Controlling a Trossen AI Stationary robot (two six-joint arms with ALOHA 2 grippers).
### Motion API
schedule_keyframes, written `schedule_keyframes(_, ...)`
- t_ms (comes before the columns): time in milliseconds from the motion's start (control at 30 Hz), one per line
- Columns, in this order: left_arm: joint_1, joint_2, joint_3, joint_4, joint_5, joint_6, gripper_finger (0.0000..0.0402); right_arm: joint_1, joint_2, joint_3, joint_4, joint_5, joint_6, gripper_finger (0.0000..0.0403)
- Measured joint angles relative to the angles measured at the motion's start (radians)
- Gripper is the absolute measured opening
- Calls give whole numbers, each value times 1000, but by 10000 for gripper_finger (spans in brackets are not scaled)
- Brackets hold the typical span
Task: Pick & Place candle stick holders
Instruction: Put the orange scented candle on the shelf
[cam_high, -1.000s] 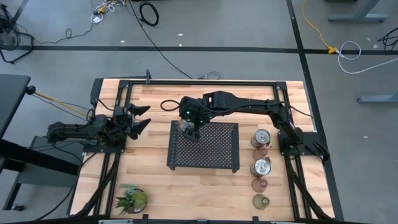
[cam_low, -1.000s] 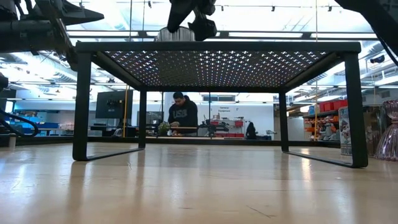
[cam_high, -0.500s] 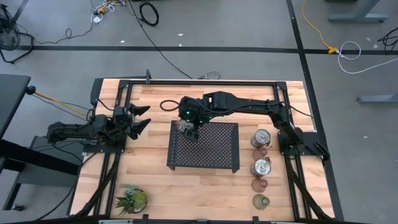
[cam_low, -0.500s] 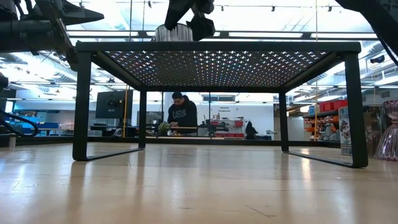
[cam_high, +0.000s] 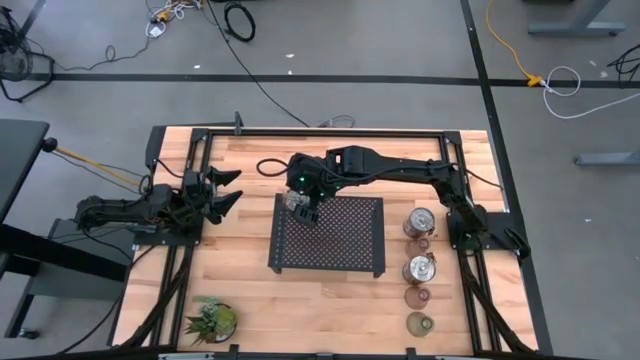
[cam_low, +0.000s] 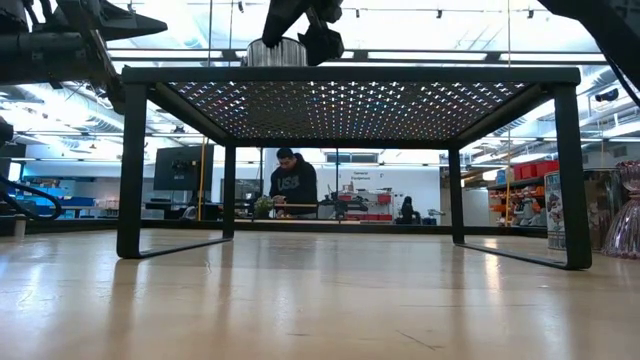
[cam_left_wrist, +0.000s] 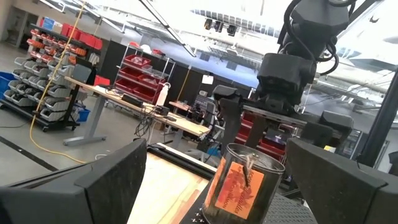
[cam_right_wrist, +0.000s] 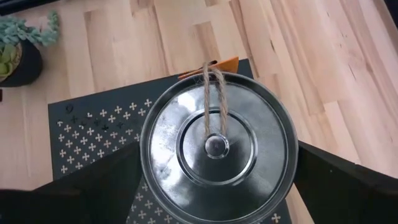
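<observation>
A shiny silver candle stick holder (cam_right_wrist: 217, 146) with a twine loop on its top and an orange label (cam_left_wrist: 239, 180) is at the far left corner of the black mesh tray (cam_high: 340, 245). My right gripper (cam_high: 303, 207) is above it, shut on it. My left gripper (cam_high: 230, 190) waits open and empty left of the tray. Two more silver holders (cam_high: 419, 222) (cam_high: 421, 268), two pinkish glass ones (cam_high: 423, 243) (cam_high: 415, 296) and a greenish one (cam_high: 418, 323) stand in a column on the table right of the tray. My right gripper pinches the silver holder by its round side wall (cam_right_wrist: 146, 158), one finger on each opposite side. The fingers come from above, pointing down. The holder is upright, its bottom (cam_low: 275, 62) at the tray's top; I cannot tell whether it rests there.
The tray stands on four legs, with open room beneath it (cam_low: 340, 200). A small potted plant (cam_high: 213, 320) stands at the near left. Black frame rails (cam_high: 320, 133) run round the table. A person (cam_low: 293, 185) is far off in the room behind.
My right gripper has gone a little toward the tray's far left corner with the silver holder, which stays upright.
</observation>
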Motion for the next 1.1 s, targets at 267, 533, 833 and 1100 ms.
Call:
schedule_keyframes(267,0,0,0,0,0,0,385,0,0,0,0,-4,-20,380)
schedule_keyframes(533,0,0,0,0,0,0,385,0,0,0,7,19,-9,380)
schedule_keyframes(833,0,0,0,0,0,0,385,0,0,0,7,-4,10,380)
schedule_keyframes(1100,0,0,0,0,0,0,385,0,0,0,7,-4,40,380)
